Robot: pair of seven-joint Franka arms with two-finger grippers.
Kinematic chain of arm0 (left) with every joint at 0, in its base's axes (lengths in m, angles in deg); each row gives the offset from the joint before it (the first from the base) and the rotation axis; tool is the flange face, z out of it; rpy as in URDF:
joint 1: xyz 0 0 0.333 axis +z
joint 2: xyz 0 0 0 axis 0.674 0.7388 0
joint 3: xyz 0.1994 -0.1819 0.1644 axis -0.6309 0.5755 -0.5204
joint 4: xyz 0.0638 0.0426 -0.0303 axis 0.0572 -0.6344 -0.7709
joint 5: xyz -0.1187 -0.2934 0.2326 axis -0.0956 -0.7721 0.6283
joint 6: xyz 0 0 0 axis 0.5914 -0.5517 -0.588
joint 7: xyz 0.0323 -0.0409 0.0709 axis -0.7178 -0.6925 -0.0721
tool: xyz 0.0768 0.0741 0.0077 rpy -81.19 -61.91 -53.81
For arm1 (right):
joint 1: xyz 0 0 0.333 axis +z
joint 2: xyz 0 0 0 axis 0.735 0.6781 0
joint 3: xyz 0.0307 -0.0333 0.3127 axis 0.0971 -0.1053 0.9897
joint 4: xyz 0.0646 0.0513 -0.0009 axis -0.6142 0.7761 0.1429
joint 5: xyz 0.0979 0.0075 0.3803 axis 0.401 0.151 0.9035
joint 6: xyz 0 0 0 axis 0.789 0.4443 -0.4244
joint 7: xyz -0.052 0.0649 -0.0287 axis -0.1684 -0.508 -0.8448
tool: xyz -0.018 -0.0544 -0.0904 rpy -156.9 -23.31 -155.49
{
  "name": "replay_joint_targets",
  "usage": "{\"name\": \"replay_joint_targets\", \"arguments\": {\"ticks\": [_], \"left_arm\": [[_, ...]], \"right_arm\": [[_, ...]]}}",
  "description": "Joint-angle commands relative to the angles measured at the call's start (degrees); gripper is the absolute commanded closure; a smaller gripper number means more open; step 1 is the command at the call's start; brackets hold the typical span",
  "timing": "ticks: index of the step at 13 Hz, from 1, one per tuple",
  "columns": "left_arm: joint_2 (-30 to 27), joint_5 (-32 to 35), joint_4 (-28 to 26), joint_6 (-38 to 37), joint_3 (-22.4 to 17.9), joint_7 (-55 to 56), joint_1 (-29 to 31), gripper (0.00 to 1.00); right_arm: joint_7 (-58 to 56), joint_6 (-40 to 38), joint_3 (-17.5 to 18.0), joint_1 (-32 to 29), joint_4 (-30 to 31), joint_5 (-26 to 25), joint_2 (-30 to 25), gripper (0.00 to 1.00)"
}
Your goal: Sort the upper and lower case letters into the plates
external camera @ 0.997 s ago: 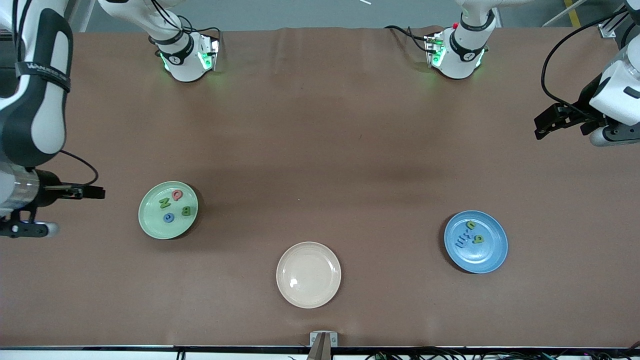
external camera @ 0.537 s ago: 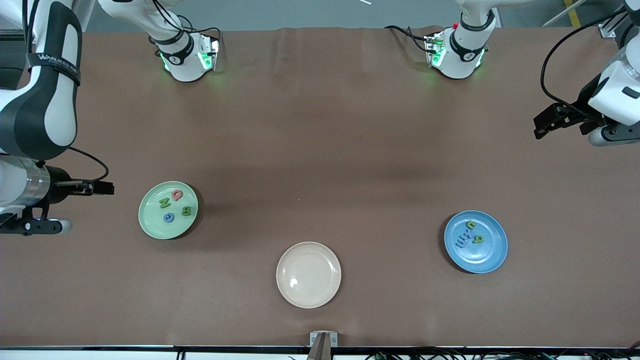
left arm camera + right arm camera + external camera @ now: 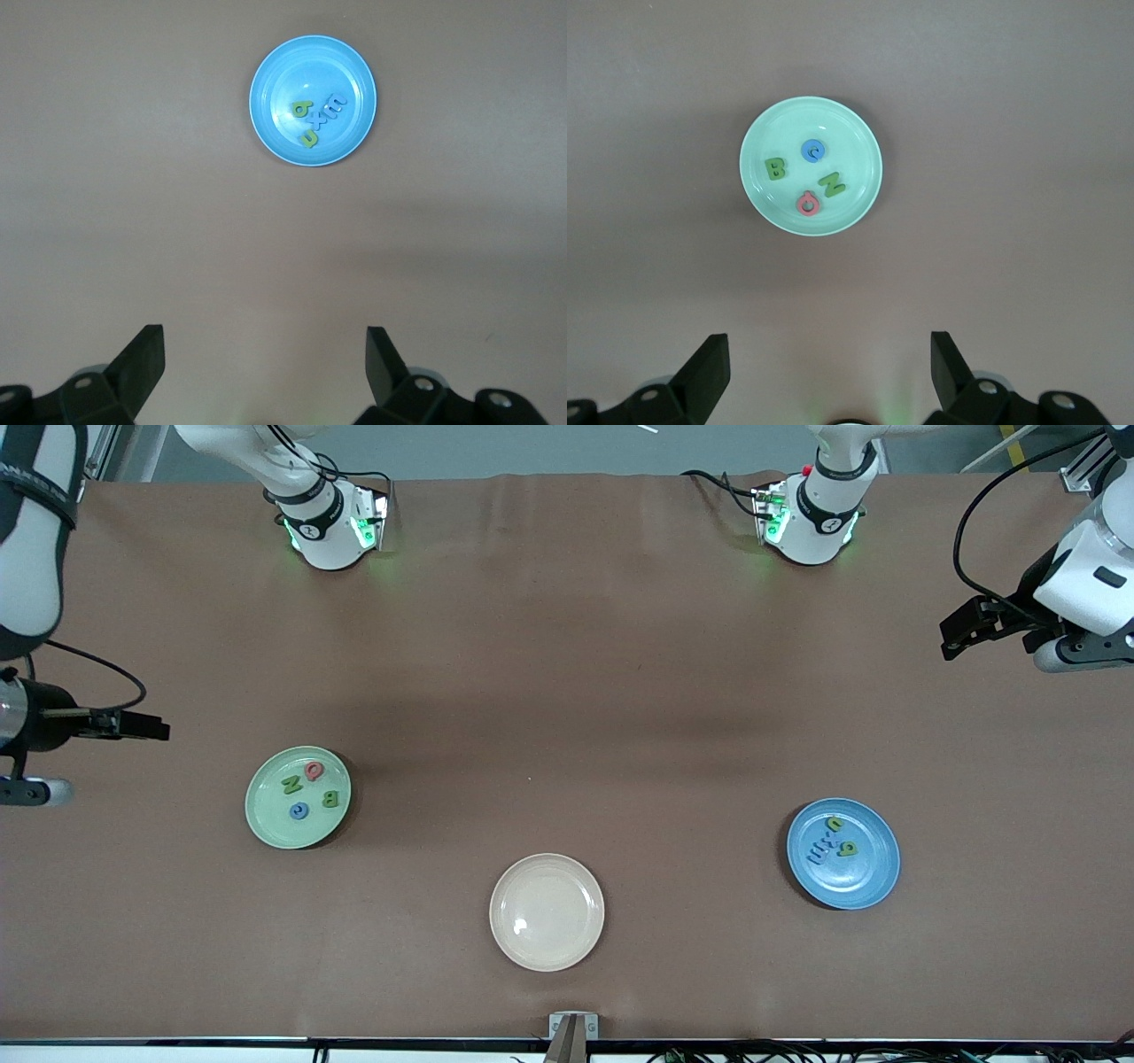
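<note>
The mint green plate (image 3: pixel 266 825) lies toward the right arm's end and holds several letters: a green N (image 3: pixel 291 784), a pinkish-red Q (image 3: pixel 314 770), a green B (image 3: pixel 330 798) and a blue one (image 3: pixel 299 810). It also shows in the right wrist view (image 3: pixel 766 208). The blue plate (image 3: pixel 873 881) lies toward the left arm's end and holds green and blue letters (image 3: pixel 831 848), also seen in the left wrist view (image 3: pixel 275 133). My right gripper (image 3: pixel 155 728) is open and empty, high above the table's edge. My left gripper (image 3: pixel 955 636) is open and empty, high above the other end.
A cream-beige plate (image 3: pixel 547 912) lies empty between the two plates, nearest the front camera. The two arm bases (image 3: pixel 332 527) stand along the table's edge farthest from the front camera. A small metal bracket (image 3: pixel 572 1026) sits at the near edge.
My right gripper has risen and drawn back from the green plate toward the table's end. My left gripper has shifted slightly. The plates and letters have not moved.
</note>
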Motion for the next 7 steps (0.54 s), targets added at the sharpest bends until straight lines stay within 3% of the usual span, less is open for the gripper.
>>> {"name": "replay_joint_targets", "arguments": {"ticks": [1,4,7], "left_arm": [[-1.5,-0.9,0.2,-0.3,-0.3,-0.6,-0.1,0.00],[-1.7,-0.9,0.8,-0.3,-0.4,-1.1,-0.1,0.00],[-1.6,-0.4,0.7,-0.3,-0.6,-1.2,0.0,0.00]], "right_arm": [[0.4,5.1,9.4,-6.6,10.6,-3.1,-9.1,0.00],[0.4,10.1,14.3,-11.0,19.7,-5.9,-16.6,0.00],[0.4,9.6,15.3,-12.1,21.7,-6.3,-19.9,0.00]]}}
